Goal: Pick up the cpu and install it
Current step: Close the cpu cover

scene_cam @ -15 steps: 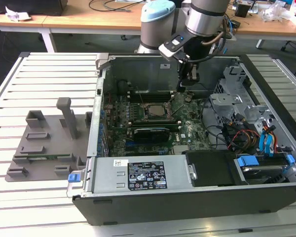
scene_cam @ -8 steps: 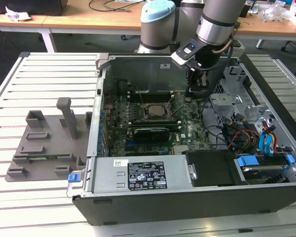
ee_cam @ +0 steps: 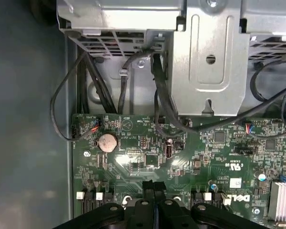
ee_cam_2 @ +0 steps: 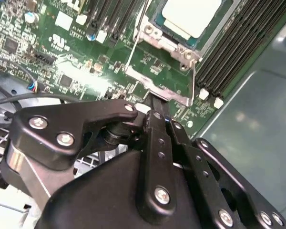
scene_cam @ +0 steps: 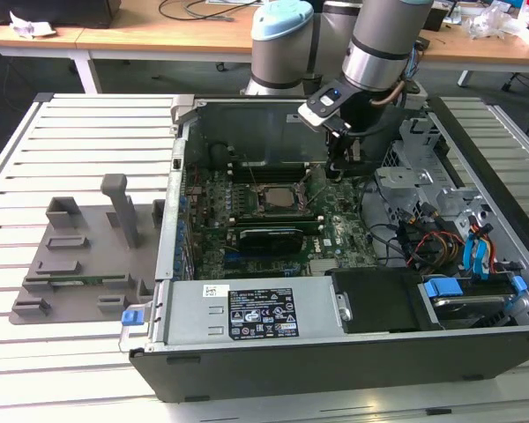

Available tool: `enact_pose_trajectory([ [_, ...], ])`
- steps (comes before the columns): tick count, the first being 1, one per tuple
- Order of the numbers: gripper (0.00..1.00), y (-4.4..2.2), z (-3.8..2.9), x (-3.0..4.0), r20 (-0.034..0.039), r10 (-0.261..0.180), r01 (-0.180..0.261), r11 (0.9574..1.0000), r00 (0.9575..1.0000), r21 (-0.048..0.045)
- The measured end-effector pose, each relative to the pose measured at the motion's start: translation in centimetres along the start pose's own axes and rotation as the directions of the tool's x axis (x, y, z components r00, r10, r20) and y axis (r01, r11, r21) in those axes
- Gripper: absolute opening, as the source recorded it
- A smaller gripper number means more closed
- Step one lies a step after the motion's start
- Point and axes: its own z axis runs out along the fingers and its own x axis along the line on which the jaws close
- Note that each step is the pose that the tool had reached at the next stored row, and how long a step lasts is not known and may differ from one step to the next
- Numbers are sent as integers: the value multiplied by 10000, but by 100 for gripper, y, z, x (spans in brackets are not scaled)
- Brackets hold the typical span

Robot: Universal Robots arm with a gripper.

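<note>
So the arm is reaching down into the open computer case, which lies on the slatted surface. The gripper hangs low over the motherboard, just off the socket on the exterior view's right.

The cpu is sitting in that socket, silver top facing up, with a metal rim around it and rows of black memory slots running alongside. It's not in the gripper at all. Next to the socket there's an open metal frame with green board showing through its window, and the fingertips are right at its outer edge. Whether they actually touch it, I can't tell.

In the first wrist view the fingers are pressed together, barely a line between them, and I don't see anything pinched in there. Beyond them there's a round coin battery on the board, black cables and a grey sheet-metal bracket.

Over on the exterior view's left, right beside the case, a grey fixture with blocks and an upright post sits on the surface. A grey power supply with a label lies along the near side of the case.
</note>
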Motion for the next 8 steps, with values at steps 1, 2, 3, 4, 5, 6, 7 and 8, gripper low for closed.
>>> enact_pose_trajectory([
  [1, 11, -29, 3, 1, -2, 1, -1, 10000, 10000, 0],
  [2, 11, -105, 9, 2, -4, -1, 1, 10000, 10000, -1],
  [3, 11, -156, 14, 3, -5, -1, 1, 10000, 10000, -1],
  [4, 11, -187, 17, 3, -5, -1, 1, 10000, 10000, -1],
  [5, 11, -207, 19, 4, -5, 0, 0, 10000, 10000, -1],
  [6, 11, -252, 23, 5, -5, -1, 1, 10000, 10000, -1],
  [7, 11, -275, 25, 5, -5, -1, 1, 10000, 10000, -1],
  [8, 11, -298, 27, 5, -5, 0, 0, 10000, 10000, -1],
])
